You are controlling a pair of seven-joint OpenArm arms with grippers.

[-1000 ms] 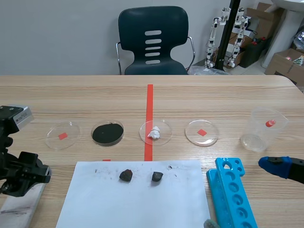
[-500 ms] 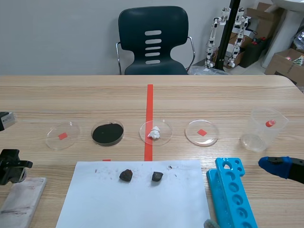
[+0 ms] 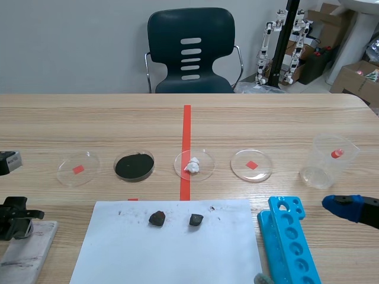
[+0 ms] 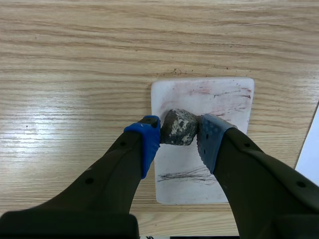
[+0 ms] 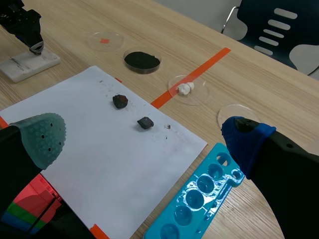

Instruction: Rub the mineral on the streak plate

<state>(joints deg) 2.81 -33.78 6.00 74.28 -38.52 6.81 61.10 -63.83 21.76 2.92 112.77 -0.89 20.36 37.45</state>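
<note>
Left claw (image 4: 178, 135): blue pads clamped on a mottled grey stone (image 4: 179, 127), one pad on each side. The stone sits low over the middle of the white plate (image 4: 199, 174); from the wrist view I cannot tell for sure whether it touches.

Plate surface: dark grey scratches on the part nearest the claw, fainter reddish and dark lines at the far end. In the scene the plate (image 3: 26, 254) lies at the near left corner of the table (image 3: 266, 118).

Change: a second ago the left arm stood bulkier and further right over the plate. Half a second ago it was drawn back to the left edge. Now it sits a touch right of that again. Reads as a back-and-forth stroke, so rubbing is likely underway and marks are already laid.

Right claw (image 5: 143, 138): fingers wide apart, holding nothing, parked at the near right by the blue tray (image 3: 290, 242), same as before.

Paper sheet (image 3: 172, 254) with two dark lumps (image 3: 157, 218): unmoved.
</note>
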